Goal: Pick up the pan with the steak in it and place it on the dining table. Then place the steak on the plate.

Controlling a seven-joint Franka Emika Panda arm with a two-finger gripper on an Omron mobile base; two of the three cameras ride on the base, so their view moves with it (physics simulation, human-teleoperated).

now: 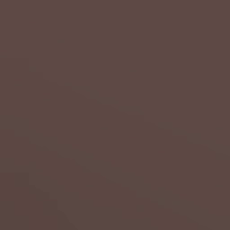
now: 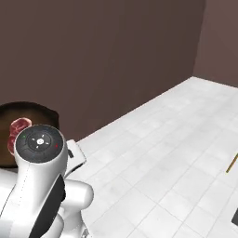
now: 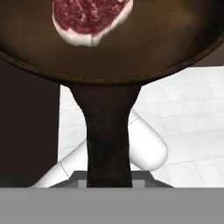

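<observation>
Left base view: flat brown surface, probably a wall close up; nothing to count, no task things.

Right base view: my white arm rises lower left, its round dark joint cap in front. Behind it, one pan (image 2: 42, 114), dark, held up in the air at the left edge, mostly hidden by the arm. One steak (image 2: 17, 128) lies in it, red-pink, partly behind the joint. Below and to the right is white tiled floor, brown walls beyond. One thin yellow stick on the floor at the far right edge, one dark corner of something at bottom right; can't tell what either is. No plate and no dining table here, so I judge the base has to drive or turn before I can set the pan down.

Hand view: my gripper (image 3: 109, 183) is closed on the pan's handle (image 3: 108, 140); the fingertips are hidden under it. Handle runs straight away from me, long axis in line with the gripper, the bowl at the far end. One steak (image 3: 89, 19) sits on the pan (image 3: 175, 43) floor near the middle. Pan looks roughly level, tiled floor underneath, well apart.
</observation>
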